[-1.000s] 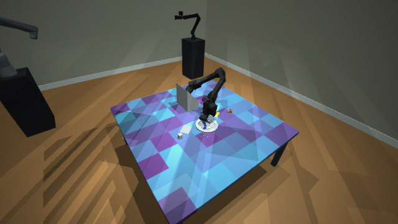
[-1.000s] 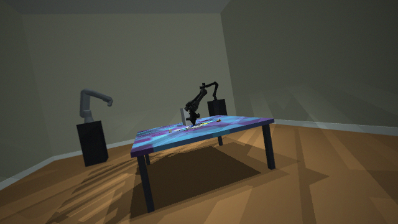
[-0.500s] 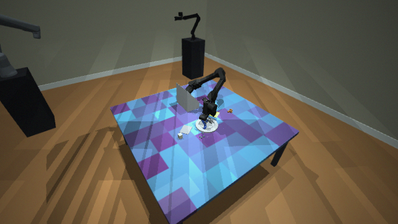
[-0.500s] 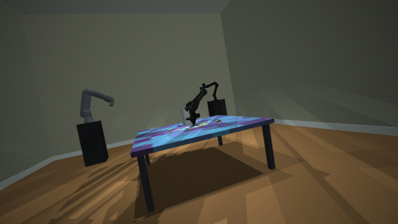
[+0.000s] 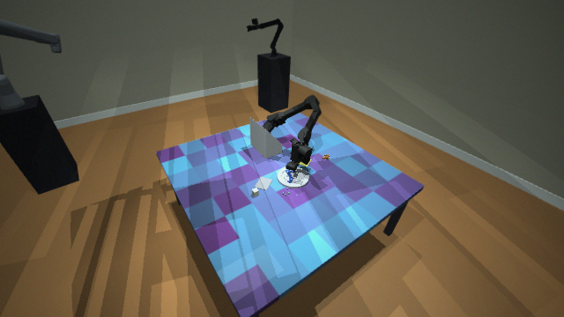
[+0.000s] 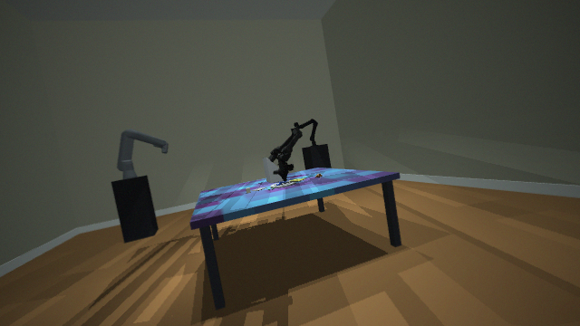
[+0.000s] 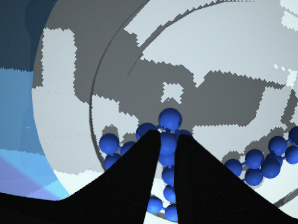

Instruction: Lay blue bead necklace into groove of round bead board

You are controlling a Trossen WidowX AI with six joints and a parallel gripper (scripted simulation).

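The round bead board is a white disc with a ring-shaped groove, lying on the table. My gripper is low over the board, its fingers shut on the blue bead necklace. In the wrist view one bead is between the fingertips and another is just beyond them. More beads run down between the fingers. Bunched parts of the necklace lie to the left and right of the fingers on the board. The fingers hide some beads, and how much sits in the groove cannot be told.
A grey upright panel stands behind the board, near the arm. A white flat piece and a small pale cube lie left of the board. A yellow object and an orange object lie behind it to the right.
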